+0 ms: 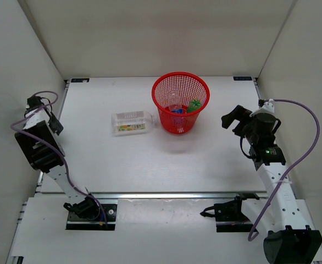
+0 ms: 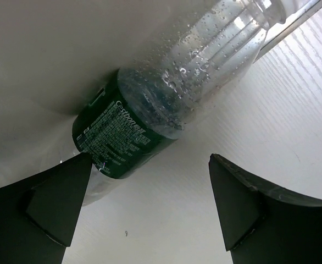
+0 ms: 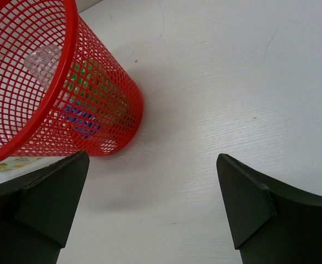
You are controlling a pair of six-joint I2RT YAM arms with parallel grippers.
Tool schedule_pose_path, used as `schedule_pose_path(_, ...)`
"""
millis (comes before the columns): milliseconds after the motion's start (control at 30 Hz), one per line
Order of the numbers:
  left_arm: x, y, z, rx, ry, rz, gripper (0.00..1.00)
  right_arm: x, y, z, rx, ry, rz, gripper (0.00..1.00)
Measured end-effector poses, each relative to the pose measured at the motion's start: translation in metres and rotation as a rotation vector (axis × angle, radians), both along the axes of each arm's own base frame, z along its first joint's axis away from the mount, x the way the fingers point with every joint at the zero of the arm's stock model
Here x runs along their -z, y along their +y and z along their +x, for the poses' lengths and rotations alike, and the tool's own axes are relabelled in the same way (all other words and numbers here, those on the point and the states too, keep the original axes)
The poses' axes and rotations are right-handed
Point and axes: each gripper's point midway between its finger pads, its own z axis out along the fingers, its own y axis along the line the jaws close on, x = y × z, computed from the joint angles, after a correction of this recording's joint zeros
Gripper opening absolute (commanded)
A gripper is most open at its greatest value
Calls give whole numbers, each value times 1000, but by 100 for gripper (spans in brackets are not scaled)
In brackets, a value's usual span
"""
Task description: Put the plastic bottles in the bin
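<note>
The red mesh bin [image 1: 165, 88] stands at the back middle of the table. In it I see the clear bottle with the blue label [image 1: 174, 100] and the small green bottle [image 1: 194, 105]. The larger squarish clear bottle [image 1: 131, 122] lies on its side just left of the bin. My left gripper [image 1: 52, 118] is open at the left wall. In its wrist view a small clear bottle with a dark green label [image 2: 166, 93] lies against the wall, just beyond the fingertips [image 2: 78, 170]. My right gripper [image 1: 233, 118] is open and empty, right of the bin [image 3: 56, 88].
White walls close in the table on the left, back and right. The small clear bottle is hidden behind the left arm in the top view. A purple cable loops off each wrist.
</note>
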Motion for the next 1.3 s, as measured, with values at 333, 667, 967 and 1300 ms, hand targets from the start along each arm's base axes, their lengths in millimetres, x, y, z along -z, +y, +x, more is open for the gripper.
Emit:
schedule_pose_path(333,0,10,-16,-73,95,111,99,-12,-2,4,20,-50,13,99)
schedule_pose_path(667,7,13,-30,-113,188,168,99,-15,-5,4,42,-82,22,100)
schedule_pose_path(967,11,11,-31,-104,322,290,72,-30,-11,-1,93,-156,48,98)
schedule_pose_path(1300,10,10,-36,-83,374,270,15,-34,-12,-2,127,-179,41,98)
